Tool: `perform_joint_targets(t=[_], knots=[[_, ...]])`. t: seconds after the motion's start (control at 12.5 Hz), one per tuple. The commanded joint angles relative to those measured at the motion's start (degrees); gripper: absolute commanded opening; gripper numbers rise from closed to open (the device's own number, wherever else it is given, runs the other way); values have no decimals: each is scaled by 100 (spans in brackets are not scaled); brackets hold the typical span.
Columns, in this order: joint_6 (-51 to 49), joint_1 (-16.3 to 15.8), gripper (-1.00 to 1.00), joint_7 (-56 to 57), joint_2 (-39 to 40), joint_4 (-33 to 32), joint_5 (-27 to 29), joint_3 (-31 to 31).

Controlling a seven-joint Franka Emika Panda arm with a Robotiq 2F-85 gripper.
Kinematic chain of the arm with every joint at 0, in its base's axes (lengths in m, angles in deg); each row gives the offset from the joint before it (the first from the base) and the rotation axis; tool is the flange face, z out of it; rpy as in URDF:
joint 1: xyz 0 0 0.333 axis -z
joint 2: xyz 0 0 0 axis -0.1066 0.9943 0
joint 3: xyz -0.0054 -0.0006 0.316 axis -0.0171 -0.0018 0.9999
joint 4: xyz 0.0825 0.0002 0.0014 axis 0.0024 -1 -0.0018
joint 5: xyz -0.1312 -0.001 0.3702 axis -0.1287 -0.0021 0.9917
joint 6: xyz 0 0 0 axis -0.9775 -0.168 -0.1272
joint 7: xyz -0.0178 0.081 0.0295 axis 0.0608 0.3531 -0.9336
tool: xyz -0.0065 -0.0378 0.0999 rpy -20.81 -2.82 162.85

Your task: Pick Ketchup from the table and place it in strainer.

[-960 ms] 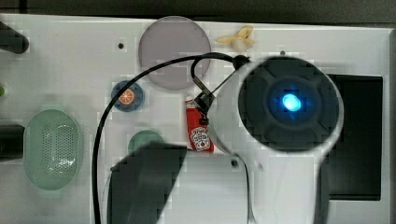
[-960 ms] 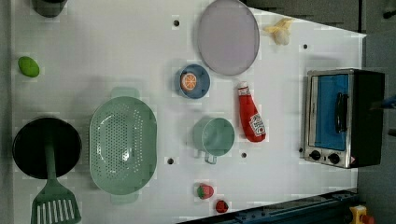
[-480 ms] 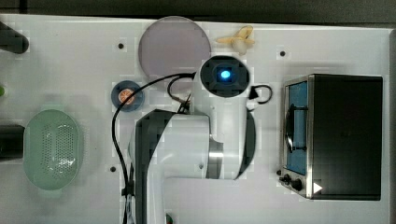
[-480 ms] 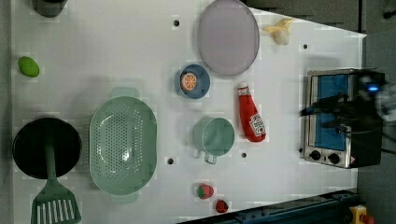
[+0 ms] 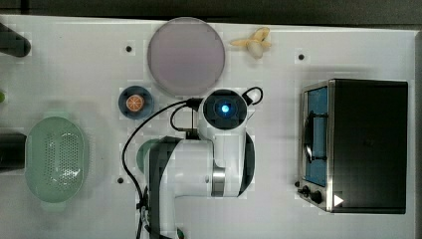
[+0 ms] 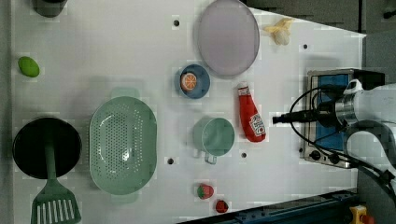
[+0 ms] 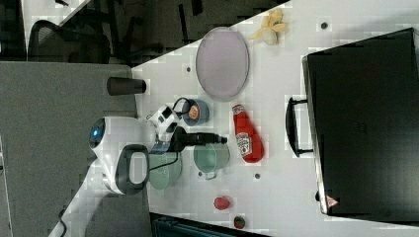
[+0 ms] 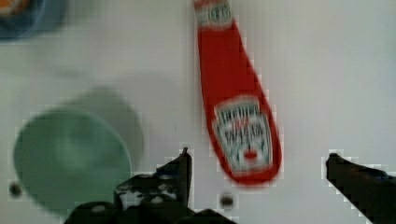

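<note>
My arm [image 5: 199, 169] has come down over the counter [image 6: 116, 46] during the last moment. A second ago its big round joint hid much of the top view, and in the left view it barely showed at the right edge. Now it has come in from the left view's right, in front of the toaster oven [image 6: 327, 116]. My claw [image 8: 257, 161] hangs above the counter with its two fingers spread wide and nothing between them.

For the task I judge this a good sign: the approach is nearly finished, and lowering and closing are what remain.

The ketchup bottle [image 8: 238, 107] lies flat on the counter just below and ahead of my claw. Its thick bottom end sits between my two open fingers, and its cap points away from me. It has not moved. The green cup [image 8: 70, 158] stands close beside one finger, so I must go down carefully. The strainer [image 6: 123, 144] is well apart from my claw, beyond the cup, and it holds nothing.

The bottle has a white label with dark print and a small red mark. I cannot read the words or the brand.
</note>
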Motion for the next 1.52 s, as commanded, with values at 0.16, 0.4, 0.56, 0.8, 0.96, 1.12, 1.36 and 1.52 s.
perform_joint_targets(t=[0.16, 0.4, 0.56, 0.8, 0.96, 1.12, 1.36, 1.52], knots=[[752, -40, 100, 564, 442, -272, -189, -27], [1408, -60, 100, 563, 1000, -272, -417, -20], [1617, -96, 100, 563, 1307, -286, -417, -12], [1935, -113, 100, 566, 1649, -306, -417, -10], [2196, -113, 69, 562, 1803, -315, -418, -38], [2264, -111, 24, 563, 1822, -319, -417, -47], [2246, -81, 24, 563, 1639, -222, -407, -64], [2022, -64, 24, 536, 1151, -202, -385, -87]])
